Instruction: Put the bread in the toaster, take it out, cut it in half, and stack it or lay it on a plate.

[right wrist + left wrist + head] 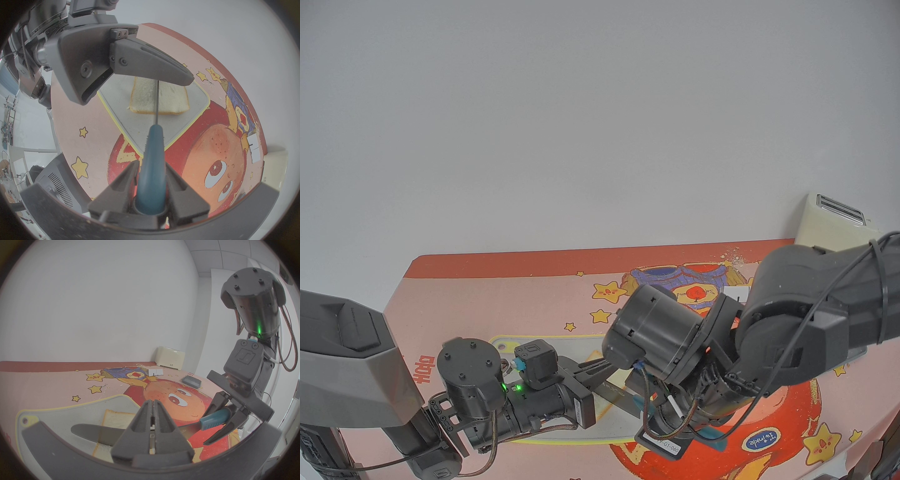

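Probably soft, light and easily squashed, the bread (159,97) lies flat on the cutting board (137,125) under the clenched left hand (153,405), best steadied at its crust, while the right hand (218,422) clasps the knife (152,162) by its handle.

Light: bright, even, diffuse indoor light | Shadows: faint, soft-edged on the cutting board (137,125) | Wall (600,112): pale, evenly lit, slightly greyer toward the top | Distortion: wrist views bulge like a fisheye, corners black
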